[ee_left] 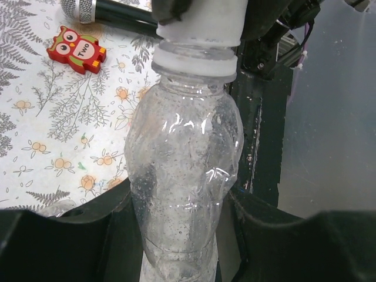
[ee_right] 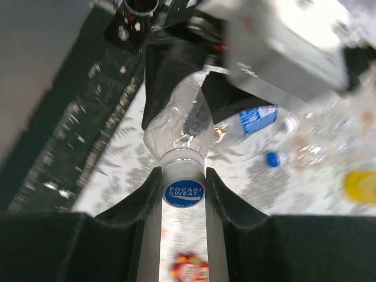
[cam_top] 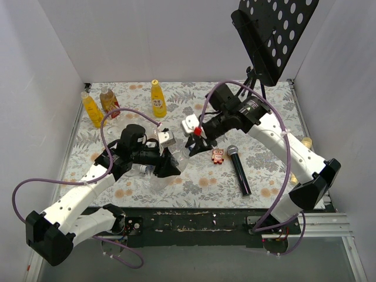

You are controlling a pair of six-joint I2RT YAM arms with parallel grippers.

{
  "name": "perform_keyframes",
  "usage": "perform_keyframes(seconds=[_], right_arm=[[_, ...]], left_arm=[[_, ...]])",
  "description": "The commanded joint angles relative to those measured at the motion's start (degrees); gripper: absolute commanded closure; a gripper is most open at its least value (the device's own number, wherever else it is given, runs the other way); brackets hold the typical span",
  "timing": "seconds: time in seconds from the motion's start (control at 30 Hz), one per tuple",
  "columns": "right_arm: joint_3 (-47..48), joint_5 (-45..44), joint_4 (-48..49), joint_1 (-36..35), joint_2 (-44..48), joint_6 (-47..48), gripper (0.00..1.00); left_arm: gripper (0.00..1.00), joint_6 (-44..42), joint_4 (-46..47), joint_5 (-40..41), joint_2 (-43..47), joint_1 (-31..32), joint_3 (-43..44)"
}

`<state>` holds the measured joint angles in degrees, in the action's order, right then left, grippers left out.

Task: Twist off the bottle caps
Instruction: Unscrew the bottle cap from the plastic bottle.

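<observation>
Clear bottle [ee_left: 182, 158] held at both ends.
The left gripper [ee_left: 182, 235] is clamped on its body and the right gripper [ee_right: 183, 202] on the white cap [ee_right: 183, 189]; the microphone [cam_top: 239, 171] lies at 3 o'clock.

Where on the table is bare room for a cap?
Bare cloth: far edge, between the lone yellow bottle and the right arm; near right, between the microphone and that arm. Crowded: the centre, where the left gripper holds the clear bottle and the right gripper its cap.

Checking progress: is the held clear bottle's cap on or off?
On: the white round plastic cap tops the clear plastic bottle's neck. Tightness: cannot tell.
</observation>
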<state>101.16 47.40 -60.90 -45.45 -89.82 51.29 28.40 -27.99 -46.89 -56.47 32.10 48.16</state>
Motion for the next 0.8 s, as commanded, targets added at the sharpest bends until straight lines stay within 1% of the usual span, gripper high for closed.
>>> perform_keyframes(seconds=[0.0, 0.03, 0.07, 0.1, 0.17, 0.23, 0.3, 0.43, 0.53, 0.57, 0.67, 0.77], right_arm=[[-4.28, -1.15, -11.54, -1.66, 5.51, 45.87, 0.99], [-6.57, -2.47, -7.78, -1.66, 7.01, 48.53, 0.99], [-7.29, -3.79, -7.39, -1.74, 7.55, 51.6, 0.99], [-4.86, -4.06, -8.78, -1.75, 6.34, 53.2, 0.99], [-2.03, -4.51, -9.93, -1.66, 5.36, 52.16, 0.99], [-3.16, -3.63, -8.36, -1.4, 6.67, 52.42, 0.99], [-2.64, -3.45, -9.23, -1.13, 6.68, 52.25, 0.99], [-4.57, -2.4, -7.39, -0.78, 7.47, 49.62, 0.99], [-6.24, -0.82, -5.29, -0.69, 7.73, 44.53, 0.99], [-6.76, 0.14, -4.67, -0.69, 7.64, 42.86, 0.96], [-8.96, 2.43, -0.89, -0.69, 8.08, 34.69, 0.71], [-10.98, 3.58, 3.41, -0.69, 9.04, 27.57, 0.59]], left_arm=[[1.0, -0.81, -0.84, -0.57, 0.66, -0.19, -0.09], [1.0, -0.81, -0.84, -0.48, 0.74, -0.19, 0.0], [1.0, -0.89, -0.93, -0.39, 0.92, -0.19, 0.0], [1.0, -0.89, -1.02, -0.3, 0.92, -0.19, 0.0], [1.0, -0.98, -1.02, -0.39, 1.01, -0.19, 0.0], [1.0, -1.24, -1.02, -0.92, 1.01, -0.19, -0.35], [1.0, -1.24, -0.93, -1.44, 1.01, -0.19, -0.44], [1.0, -1.33, -0.84, -1.88, 0.74, -0.28, -0.61], [1.0, -1.33, -0.84, -1.97, 0.83, -0.19, -0.7], [1.0, -1.25, -0.75, -1.97, 0.83, -0.19, -0.79], [1.0, -1.16, -0.58, -1.97, 0.83, -0.19, -0.88], [1.0, -1.07, -0.4, -2.06, 0.83, -0.19, -1.14]])
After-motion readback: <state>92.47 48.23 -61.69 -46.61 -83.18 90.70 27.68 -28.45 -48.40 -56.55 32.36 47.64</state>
